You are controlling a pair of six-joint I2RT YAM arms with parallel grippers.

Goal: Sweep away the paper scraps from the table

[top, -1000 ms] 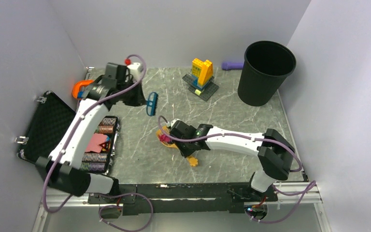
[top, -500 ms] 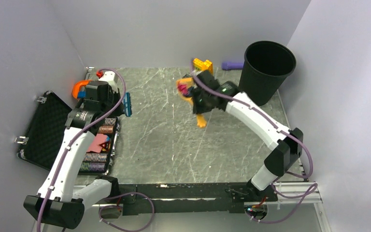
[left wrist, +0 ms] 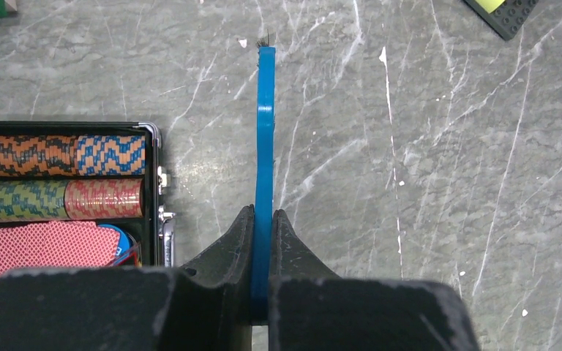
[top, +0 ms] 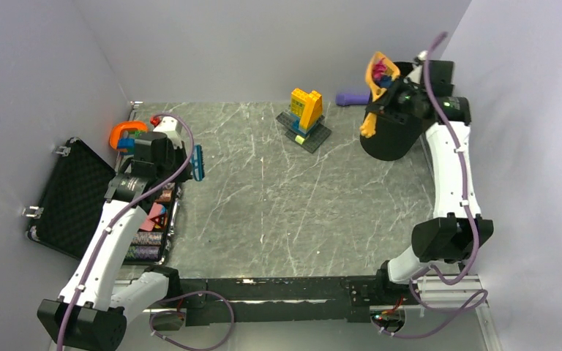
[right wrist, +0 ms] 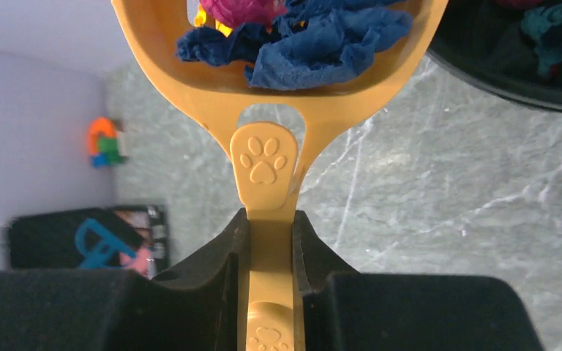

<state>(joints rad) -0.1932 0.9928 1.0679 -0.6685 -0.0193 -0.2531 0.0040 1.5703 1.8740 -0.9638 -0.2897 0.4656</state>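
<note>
R tool (top: pixel 389 89) has swung from surface (top: pixel 263 197) centre to black bin (top: pixel 391 142), clenched on orange dustpan (right wrist: pixel 263 99) w/ blue, magenta paper scraps (right wrist: pixel 315 44); more in bin. L tool (left wrist: pixel 263 227) pinches blue brush (left wrist: pixel 265 131) by chip case (top: pixel 66 194).

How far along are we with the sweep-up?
Nearly done. From above, the table shows nothing loose, and the black bin already holds some wads. In hand: the right hand holds the orange scoop, loaded with paper scraps, beside the bin's rim. The left hand grips the blue brush. Remaining: tip the load in.
</note>
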